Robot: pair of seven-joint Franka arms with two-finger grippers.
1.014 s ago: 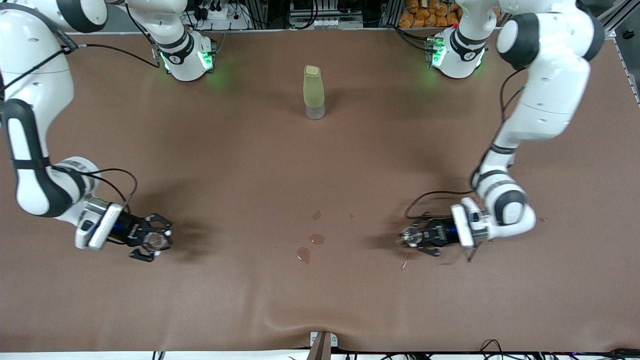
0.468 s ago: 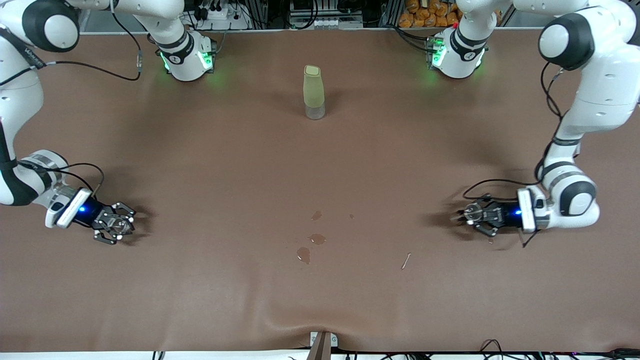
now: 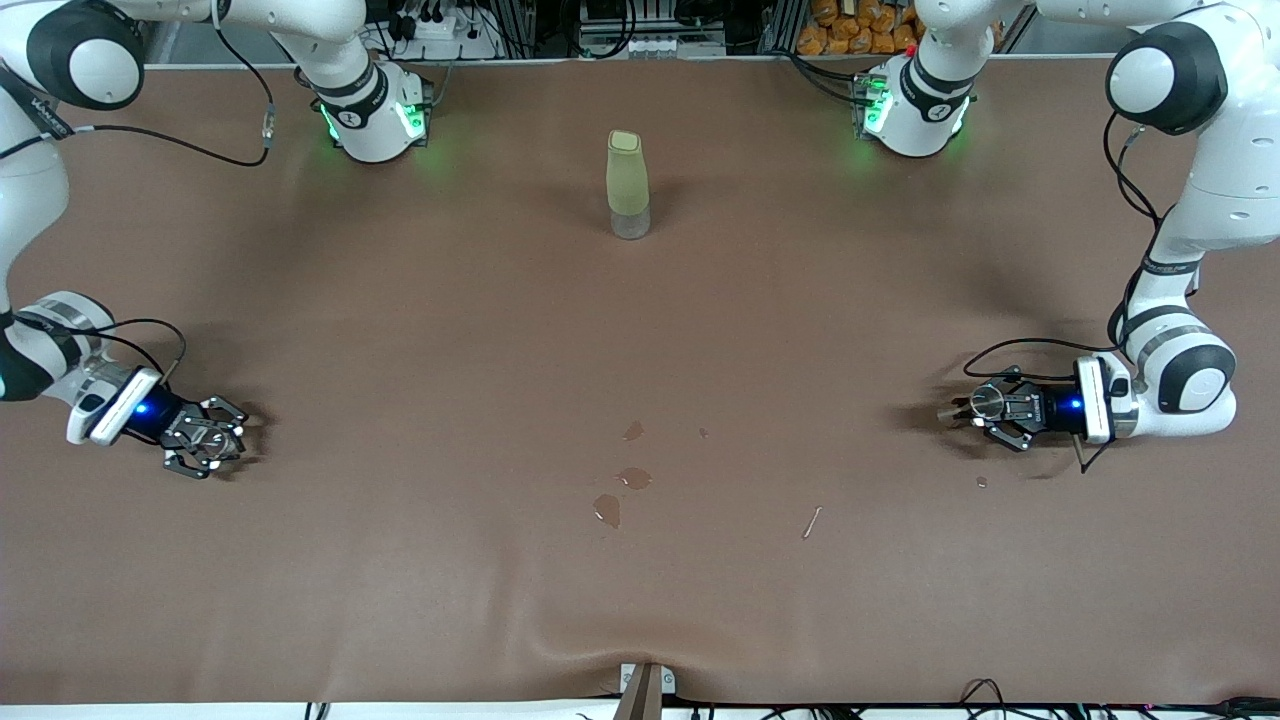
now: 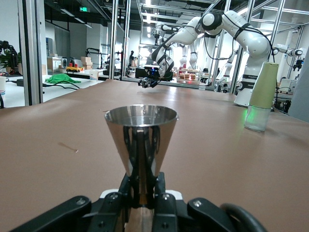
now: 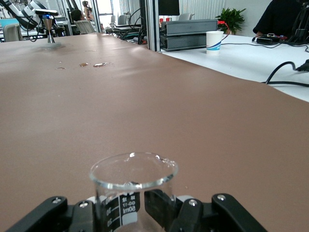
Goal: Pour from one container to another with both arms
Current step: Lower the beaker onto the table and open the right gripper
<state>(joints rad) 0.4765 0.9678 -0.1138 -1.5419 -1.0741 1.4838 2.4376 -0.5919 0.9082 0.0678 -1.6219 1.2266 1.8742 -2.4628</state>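
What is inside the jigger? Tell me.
Nothing can be made out inside the jigger. The left wrist view shows only its rim, outer wall and upper inner wall; the front view is too small. Its waist sits hidden between the left gripper jaws.

matt brown surface point(image 3: 640, 330) with a slightly wrinkled, leathery look; shiny mirror-polished metal jigger point(image 4: 141, 140); clear glossy glass cup point(image 5: 133, 186) with printed markings; frosted pale yellow-green bottle point(image 3: 627, 184), clear base; glossy white plastic arms, matt black hands
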